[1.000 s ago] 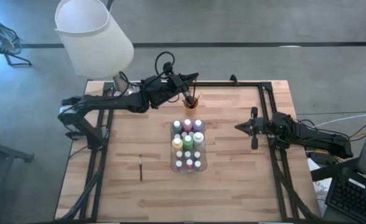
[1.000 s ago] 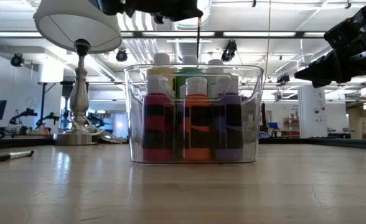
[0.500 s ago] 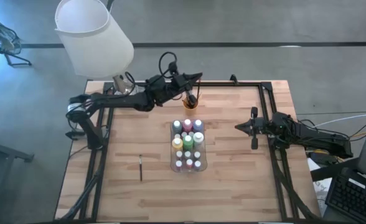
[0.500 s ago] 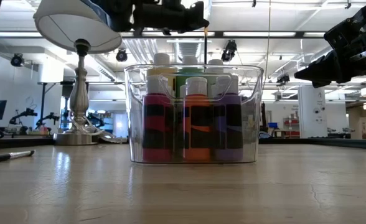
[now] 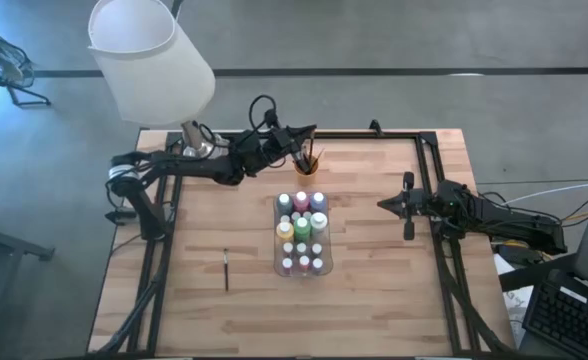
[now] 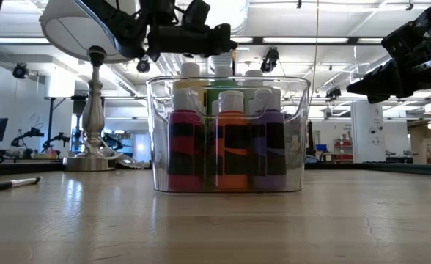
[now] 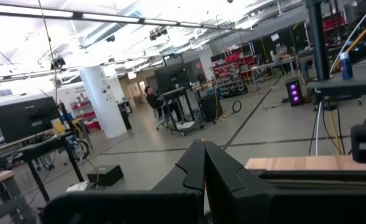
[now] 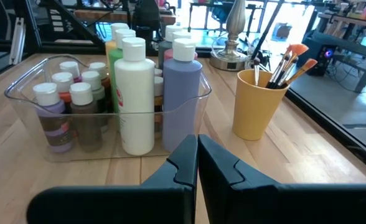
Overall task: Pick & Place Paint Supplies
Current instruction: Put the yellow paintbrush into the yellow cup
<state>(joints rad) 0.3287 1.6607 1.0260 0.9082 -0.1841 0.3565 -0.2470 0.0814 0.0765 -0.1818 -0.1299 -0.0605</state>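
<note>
The paint bottles (image 5: 302, 235) stand in a clear tray (image 6: 228, 132) at mid-table, caps up; they also show in the right wrist view (image 8: 127, 81). An orange cup (image 5: 307, 166) behind the tray holds several brushes (image 8: 286, 62), bristles up. One dark brush (image 5: 226, 270) lies flat on the wood near the left edge. My left gripper (image 5: 309, 132) hovers shut just above the cup's far-left side; its own view (image 7: 203, 152) shows a thin orange-yellow bit of the held brush between the fingers. My right gripper (image 5: 384, 204) waits shut to the right of the tray, raised off the table.
A lamp (image 5: 149, 60) with a white shade stands at the table's far left corner, its base (image 6: 91, 158) on the wood. A dark frame rail (image 5: 429, 190) runs along the right side. Bare wood (image 5: 374, 290) lies near and right of the tray.
My left gripper has come down toward the orange cup. The thin brush that hung below it went down with it and no longer shows under the fingers in the low view. The tray, the bottles and my right arm have kept still.
</note>
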